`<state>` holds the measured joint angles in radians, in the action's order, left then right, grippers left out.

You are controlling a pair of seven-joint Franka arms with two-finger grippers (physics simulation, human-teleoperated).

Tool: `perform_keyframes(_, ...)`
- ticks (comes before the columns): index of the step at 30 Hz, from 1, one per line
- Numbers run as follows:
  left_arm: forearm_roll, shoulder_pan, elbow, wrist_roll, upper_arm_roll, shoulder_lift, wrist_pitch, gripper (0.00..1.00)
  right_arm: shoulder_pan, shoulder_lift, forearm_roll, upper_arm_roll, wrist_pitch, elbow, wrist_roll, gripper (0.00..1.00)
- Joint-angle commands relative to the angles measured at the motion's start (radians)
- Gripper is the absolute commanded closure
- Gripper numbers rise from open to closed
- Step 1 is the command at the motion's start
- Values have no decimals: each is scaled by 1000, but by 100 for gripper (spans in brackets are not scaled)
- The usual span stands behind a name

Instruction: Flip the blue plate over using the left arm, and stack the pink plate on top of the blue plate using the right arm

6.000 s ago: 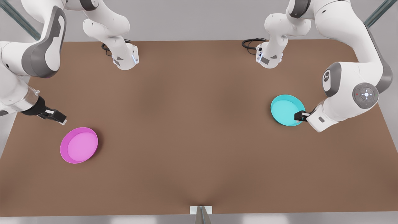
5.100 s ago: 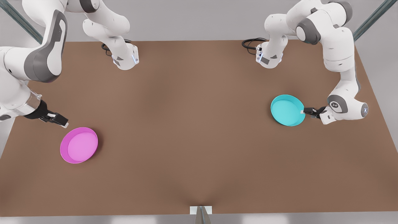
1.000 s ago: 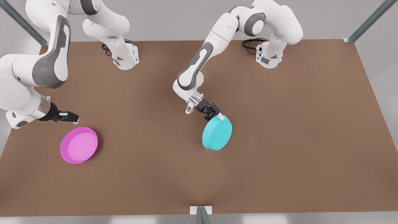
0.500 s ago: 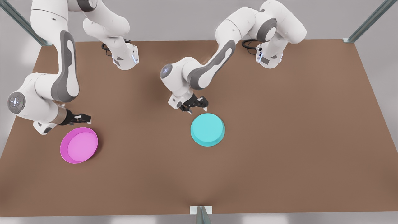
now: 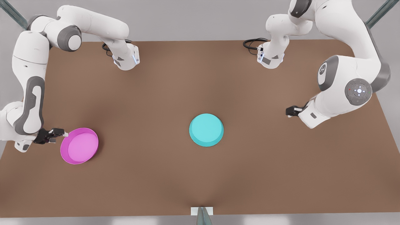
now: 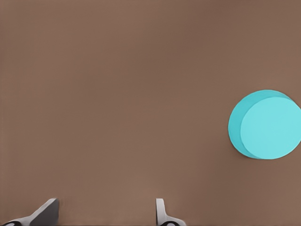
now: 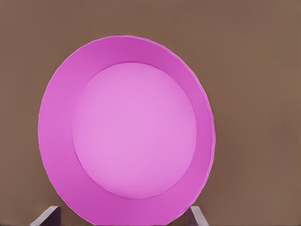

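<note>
one tool [image 5: 65,134] beside pink plate [image 5: 79,145]

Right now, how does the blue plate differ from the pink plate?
The blue plate lies upside down, flat underside up, while the pink plate sits open side up, showing its lighter inside. The blue plate rests near the table's middle, clear of both arms; the pink plate lies toward the front view's left, with the open right gripper at its rim. The left gripper, open, waits far from the blue plate. Both are round, shallow and similar in size.
</note>
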<state>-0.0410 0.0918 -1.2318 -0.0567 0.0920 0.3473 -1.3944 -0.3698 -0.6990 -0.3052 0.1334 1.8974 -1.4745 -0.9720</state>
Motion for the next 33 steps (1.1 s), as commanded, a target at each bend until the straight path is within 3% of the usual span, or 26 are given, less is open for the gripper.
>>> perform_keyframes(1, -63, 0, 0, 0, 0, 4, 0, 0, -1, -8, 0, 0, 0, 14, -4, 0)
perform_keyframes(7, -65, 0, -2, 0, -5, 16, 3, 0, 2, -208, 14, 23, 38, 237, -188, 0)
perform_keyframes(18, -88, 17, -11, 0, 0, 9, 26, 0, -31, -231, -117, 22, -26, 189, -197, 0)
perform_keyframes(19, -88, 17, -11, 0, 0, 9, 26, 0, -29, -231, -118, 20, -26, 189, -197, 3)
perform_keyframes(21, -88, 17, -11, 0, 0, 9, 28, 0, -28, -229, -117, 18, -26, 184, -197, 25)
perform_keyframes(25, -88, 19, -11, 0, 0, 10, 26, 0, -32, -229, -187, 20, -37, 183, -212, 34)
perform_keyframes(31, -94, 29, -11, 0, 2, 12, 25, 0, -81, -227, -255, 18, -29, 148, -195, 34)
perform_keyframes(33, -94, 29, -11, 0, 2, 12, 25, 0, -80, -217, -255, 15, -34, 140, -189, 40)
